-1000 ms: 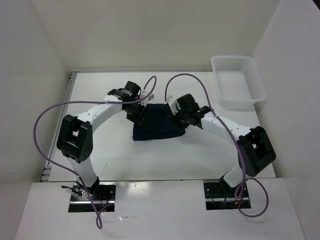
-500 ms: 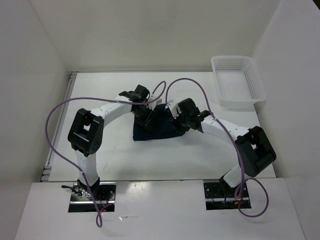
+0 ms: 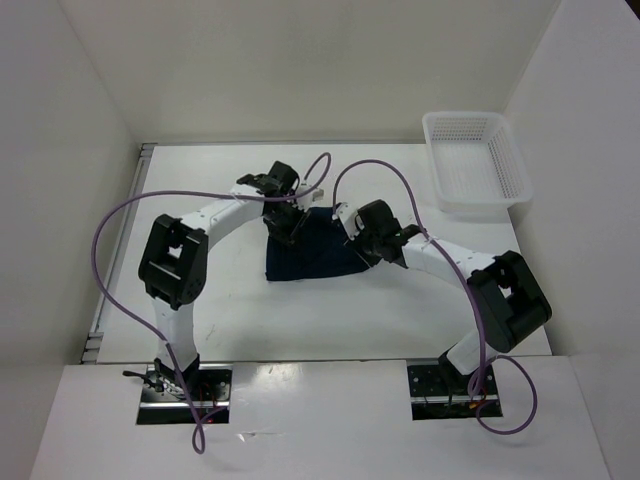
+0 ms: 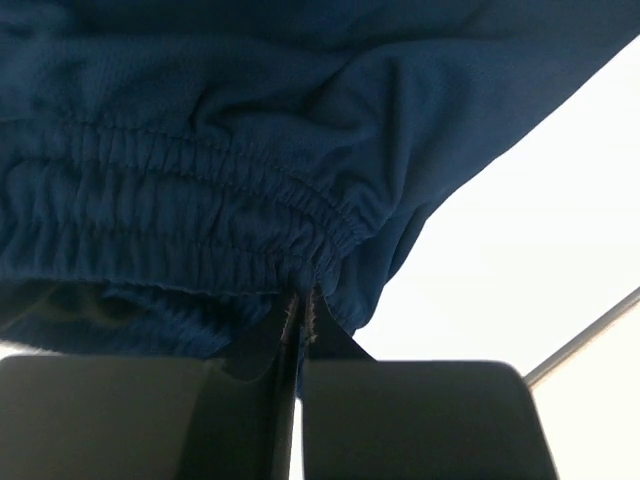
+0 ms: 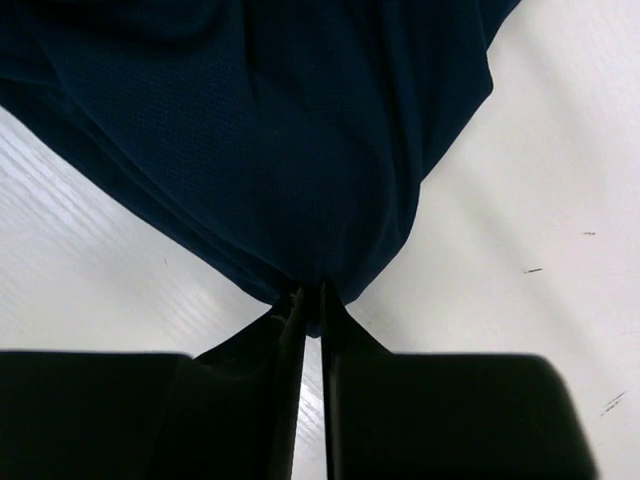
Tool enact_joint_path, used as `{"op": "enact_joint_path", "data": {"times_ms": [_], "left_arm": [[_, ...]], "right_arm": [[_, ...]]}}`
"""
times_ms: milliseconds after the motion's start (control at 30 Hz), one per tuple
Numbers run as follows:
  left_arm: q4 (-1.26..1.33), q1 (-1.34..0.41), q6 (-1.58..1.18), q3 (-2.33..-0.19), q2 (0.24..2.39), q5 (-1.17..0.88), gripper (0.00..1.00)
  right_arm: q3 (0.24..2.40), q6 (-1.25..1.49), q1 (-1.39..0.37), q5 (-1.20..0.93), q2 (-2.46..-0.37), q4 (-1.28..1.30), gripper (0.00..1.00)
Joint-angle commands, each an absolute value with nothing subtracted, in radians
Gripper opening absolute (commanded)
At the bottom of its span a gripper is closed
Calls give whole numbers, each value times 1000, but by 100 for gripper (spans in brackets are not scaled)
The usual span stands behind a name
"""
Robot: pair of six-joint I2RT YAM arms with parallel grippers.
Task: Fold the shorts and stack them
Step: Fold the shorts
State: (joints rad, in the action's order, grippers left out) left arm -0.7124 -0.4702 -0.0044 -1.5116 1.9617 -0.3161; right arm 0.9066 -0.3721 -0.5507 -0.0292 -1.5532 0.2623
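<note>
The dark navy shorts (image 3: 312, 255) lie bunched on the white table between both arms. My left gripper (image 3: 288, 222) sits at their far left corner, shut on the gathered elastic waistband (image 4: 200, 220); its fingertips (image 4: 290, 310) pinch the cloth. My right gripper (image 3: 362, 248) is at the shorts' right edge, shut on a fold of plain fabric (image 5: 300, 180) that drapes from its fingertips (image 5: 298, 300). In the left wrist view the gripper (image 4: 302, 300) is pressed into the cloth, and in the right wrist view the gripper (image 5: 311, 295) holds the hem just above the table.
A white mesh basket (image 3: 476, 158) stands at the far right corner of the table (image 3: 200, 300). White walls close in on the left, back and right. Purple cables loop above both arms.
Both grippers have closed on the shorts. The left arm moved right and toward the far left corner of the cloth; the right gripper barely moved.
</note>
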Motion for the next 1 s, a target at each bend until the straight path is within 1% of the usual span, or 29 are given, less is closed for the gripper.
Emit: {"op": "enact_joint_path", "data": {"times_ms": [0,67,167,267,333,467,633,700,767,800,833,867,900,933,967], "left_arm": [[-777,-413,0,-1607,1892,-339,0],[-845,-390,0,-1629,1844,-328,0],[-926,-390,0,-1629,1786,-275,0],[-1032,-390,0,-1629,1756,-275,0],[-1103,-390,0,-1574,1730,-299,0],[-1102,-390,0,-1415,1721,-299,0],[-979,-390,0,-1289,1742,-249,0],[-933,-390,0,-1279,1755,-239,6],[-907,-390,0,-1279,1778,-227,13],[-907,-390,0,-1279,1778,-227,24],[-907,-390,0,-1279,1778,-218,29],[-897,-390,0,-1279,1778,-218,33],[-897,-390,0,-1279,1763,-207,41],[-897,-390,0,-1279,1741,-207,45],[-929,-390,0,-1288,1726,-207,48]], "right_arm": [[897,-383,-545,-8,-1551,198,7],[897,-383,-545,-18,-1551,207,0],[911,-393,-545,-32,-1540,242,0],[951,-437,-545,-41,-1528,305,0],[960,-465,-545,-66,-1502,356,0],[959,-537,-555,-172,-1477,419,0],[897,-600,-637,-172,-1477,430,0],[877,-600,-649,-172,-1477,408,0],[856,-609,-649,-150,-1477,408,9],[856,-621,-649,-141,-1477,399,13],[856,-621,-649,-141,-1477,399,28],[856,-621,-649,-129,-1468,408,34],[856,-621,-649,-129,-1468,408,43],[856,-621,-649,-129,-1459,420,48],[856,-621,-649,-129,-1445,437,51]]}}
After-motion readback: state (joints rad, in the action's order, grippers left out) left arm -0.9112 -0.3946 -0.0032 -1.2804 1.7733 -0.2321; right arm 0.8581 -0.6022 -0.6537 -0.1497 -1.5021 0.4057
